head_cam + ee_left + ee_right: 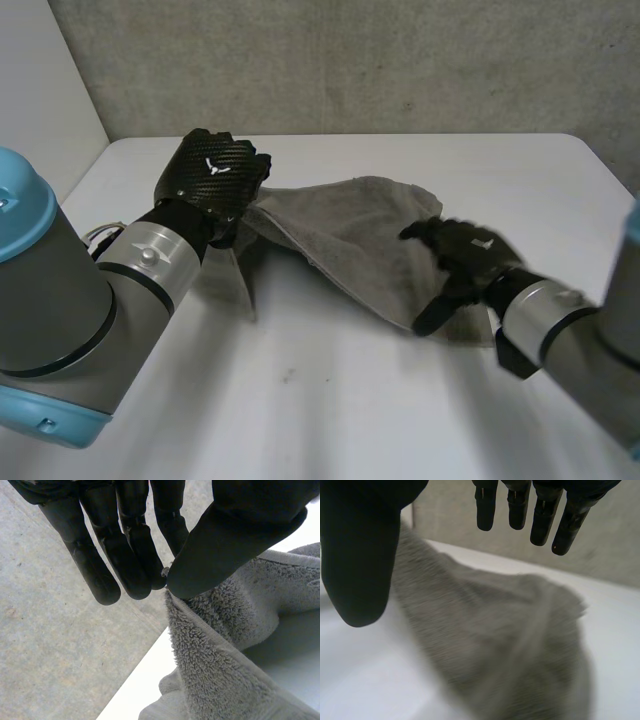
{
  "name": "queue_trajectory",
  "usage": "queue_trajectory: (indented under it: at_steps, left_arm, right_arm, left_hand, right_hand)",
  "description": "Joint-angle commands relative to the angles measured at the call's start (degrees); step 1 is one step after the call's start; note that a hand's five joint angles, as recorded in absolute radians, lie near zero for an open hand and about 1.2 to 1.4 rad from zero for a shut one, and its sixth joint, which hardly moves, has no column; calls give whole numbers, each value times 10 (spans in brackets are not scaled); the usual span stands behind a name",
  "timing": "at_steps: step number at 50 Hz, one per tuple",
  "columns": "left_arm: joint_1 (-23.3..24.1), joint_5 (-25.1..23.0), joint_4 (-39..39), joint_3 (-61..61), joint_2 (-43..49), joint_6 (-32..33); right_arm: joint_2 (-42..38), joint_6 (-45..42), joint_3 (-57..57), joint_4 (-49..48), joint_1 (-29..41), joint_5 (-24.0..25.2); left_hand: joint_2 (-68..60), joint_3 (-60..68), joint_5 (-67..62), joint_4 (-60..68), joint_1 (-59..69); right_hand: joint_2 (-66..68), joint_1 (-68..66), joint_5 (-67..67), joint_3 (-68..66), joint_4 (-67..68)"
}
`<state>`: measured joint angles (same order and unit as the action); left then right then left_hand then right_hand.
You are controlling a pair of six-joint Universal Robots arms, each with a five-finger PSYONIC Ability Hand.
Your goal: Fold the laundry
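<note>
Towel [360, 235] is the one piece of laundry you have, and it rests on the largest thing in view, a single white table [330, 410] backed by a grey wall [400, 60]. Two arms reach over that table, the left arm [60, 300] from your left side and the right arm [575, 325] from your right. Between them the grey, fluffy towel lies rumpled across the middle of the table, its far-left corner lifted off the surface and the rest draping down towards the near right. Your left hand [212, 180] holds that raised corner: in the left wrist view the thumb [235, 545] presses the towel's hem [200, 630] against the fingertips [135, 575], a firm pinch. Your right hand [465, 250] is over the towel's near-right edge; in the right wrist view its fingers [520, 507] hang straight and apart from the thumb [355, 560], gripping nothing, with the towel [495, 635] below the palm. Whether a fingertip touches the cloth cannot be told. Judging from this, you are at the start of the fold, getting hold of the cloth. The next move likely calls for the right hand to pinch a second corner, so that you can stretch the towel flat before doubling it over. Count: one towel, one table, two arms, two hands.
</note>
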<state>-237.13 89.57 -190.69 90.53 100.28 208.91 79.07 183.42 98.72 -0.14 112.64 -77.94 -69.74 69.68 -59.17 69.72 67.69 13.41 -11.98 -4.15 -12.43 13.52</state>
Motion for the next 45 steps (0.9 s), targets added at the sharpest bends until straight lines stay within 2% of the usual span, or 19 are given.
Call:
queue_trajectory:
  at_steps: [1,4,6,15,17,19,20,22,26,27,29,30,31,32,36,38,39,41,45]
  left_arm:
    - [3,2,-1,-2,5,0]
    - [3,2,-1,-1,6,-1]
    - [3,3,-1,-1,6,-2]
    - [1,3,-1,-2,1,-19]
    - [0,3,-1,-2,1,-22]
    - [-2,3,-1,-2,0,-25]
    - [-2,3,-1,-2,0,-25]
    - [-4,4,-1,0,1,-25]
    - [-8,4,-1,3,2,-25]
    - [-11,4,-2,7,3,-25]
    - [-16,3,-3,9,4,-26]
    - [-18,3,-4,11,4,-26]
    - [-18,3,-4,11,4,-26]
    - [-21,3,-5,13,8,-27]
    - [-27,2,-7,18,19,-26]
    - [-29,1,-15,19,53,-26]
    - [-29,1,-15,19,53,-26]
    - [-31,1,-23,19,69,-26]
    - [-36,0,-53,20,114,-32]
  right_arm:
    - [-83,68,-7,-41,37,0]
    - [-124,86,-19,-76,54,-7]
    - [-159,92,-35,-103,63,-30]
    - [-240,87,-89,-124,72,-93]
    - [-248,86,-94,-126,72,-100]
    - [-248,80,-98,-131,71,-128]
    - [-248,80,-98,-131,71,-129]
    - [-241,79,-96,-145,64,-153]
    - [-225,69,-91,-153,62,-158]
    - [-222,53,-88,-155,48,-158]
    - [-221,28,-83,-157,22,-158]
    - [-219,2,-74,-159,-5,-156]
    - [-219,2,-74,-159,-6,-156]
    - [-213,-24,-64,-160,-29,-154]
    - [-199,-62,-49,-162,-62,-135]
    - [-176,-82,-31,-166,-84,-88]
    - [-176,-83,-31,-166,-84,-87]
    - [-144,-90,-20,-170,-94,-29]
    - [-111,-93,-16,-165,-97,2]
  left_hand:
    - [-103,103,-108,103,123]
    - [-103,103,-108,103,123]
    - [-103,103,-108,103,123]
    - [-103,103,-108,103,123]
    - [-103,103,-108,103,123]
    - [-103,103,-108,103,123]
    - [-103,103,-108,103,123]
    - [-103,103,-108,103,123]
    - [-103,103,-108,103,123]
    - [-103,103,-108,103,123]
    - [-103,103,-108,103,123]
    - [-103,103,-108,103,123]
    - [-103,103,-108,103,123]
    - [-103,103,-108,103,123]
    - [-103,103,-108,103,123]
    - [-103,103,-108,103,123]
    - [-103,103,-108,103,123]
    - [-103,103,-108,103,123]
    - [-103,103,-108,103,123]
  right_hand:
    - [-34,20,41,24,-35]
    - [-34,20,41,24,-35]
    - [-34,20,41,24,-35]
    - [-34,20,41,24,-35]
    - [7,-21,0,-17,6]
    - [126,-140,-119,-136,125]
    - [127,-141,-119,-136,125]
    - [250,-265,-243,-260,249]
    - [342,-356,-334,-352,341]
    - [413,-428,-406,-423,412]
    - [471,-485,-463,-481,470]
    - [551,-566,-544,-561,550]
    - [552,-566,-545,-562,551]
    - [665,-679,-657,-675,664]
    - [666,-680,-659,-676,665]
    - [666,-680,-659,-676,665]
    - [666,-680,-659,-676,665]
    - [666,-680,-659,-676,665]
    - [666,-680,-659,-676,665]
